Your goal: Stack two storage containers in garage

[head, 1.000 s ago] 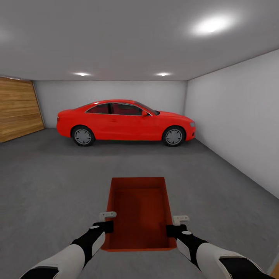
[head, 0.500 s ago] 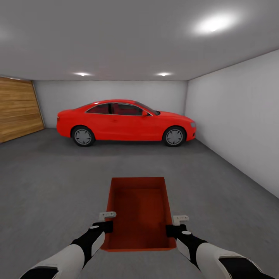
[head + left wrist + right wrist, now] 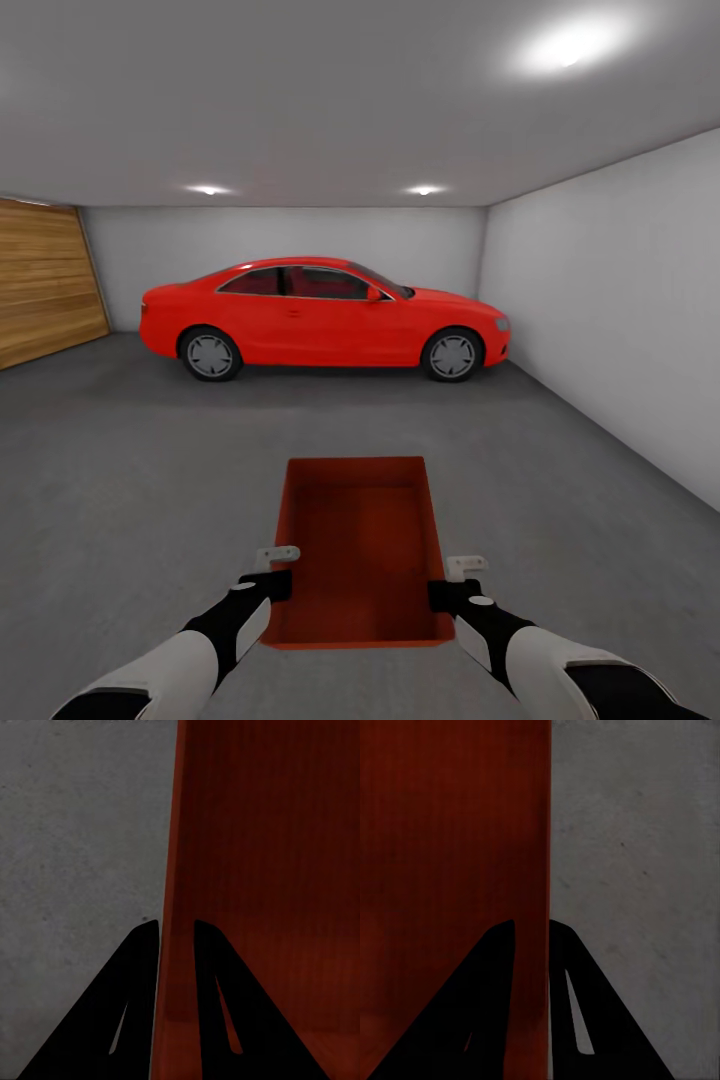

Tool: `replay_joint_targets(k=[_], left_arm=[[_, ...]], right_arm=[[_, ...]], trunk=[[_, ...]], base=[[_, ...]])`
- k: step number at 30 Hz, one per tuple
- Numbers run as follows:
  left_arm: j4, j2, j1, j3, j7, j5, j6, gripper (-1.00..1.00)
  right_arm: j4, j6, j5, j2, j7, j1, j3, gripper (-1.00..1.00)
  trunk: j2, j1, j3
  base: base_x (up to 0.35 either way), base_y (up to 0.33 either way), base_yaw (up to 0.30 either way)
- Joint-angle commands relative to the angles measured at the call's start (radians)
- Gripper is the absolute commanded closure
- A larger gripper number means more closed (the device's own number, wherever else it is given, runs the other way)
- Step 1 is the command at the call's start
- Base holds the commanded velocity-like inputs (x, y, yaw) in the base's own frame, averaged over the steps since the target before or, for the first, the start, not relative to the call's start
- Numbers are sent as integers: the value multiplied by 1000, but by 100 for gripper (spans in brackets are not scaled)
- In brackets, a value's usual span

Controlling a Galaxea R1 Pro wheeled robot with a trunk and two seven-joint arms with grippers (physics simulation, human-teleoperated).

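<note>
We stand in the garage on its grey concrete floor. A red car is parked ahead by the far wall. Our left gripper and right gripper each clamp a side wall of the orange-red container, held before us.

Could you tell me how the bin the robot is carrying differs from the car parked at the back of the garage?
The bin is a plain open box, darker orange-red; the car is brighter red, with windows and wheels. The bin is held by its side walls between the left gripper and right gripper; the car stands on the floor by the far wall. Both are reddish.
</note>
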Motion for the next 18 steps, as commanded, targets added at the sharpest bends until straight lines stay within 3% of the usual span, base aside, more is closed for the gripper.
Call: replay_joint_targets(k=[1,18], left_arm=[[-16,31,-1,43,17,-11,6,100],[-14,33,0,44,17,-11,8,100]], right_arm=[[5,-5,-10,-3,-7,0,-8,100],[5,-5,-10,-3,-7,0,-8,100]], trunk=[[-1,1,0],[-1,1,0]], base=[[320,0,0],[321,0,0]])
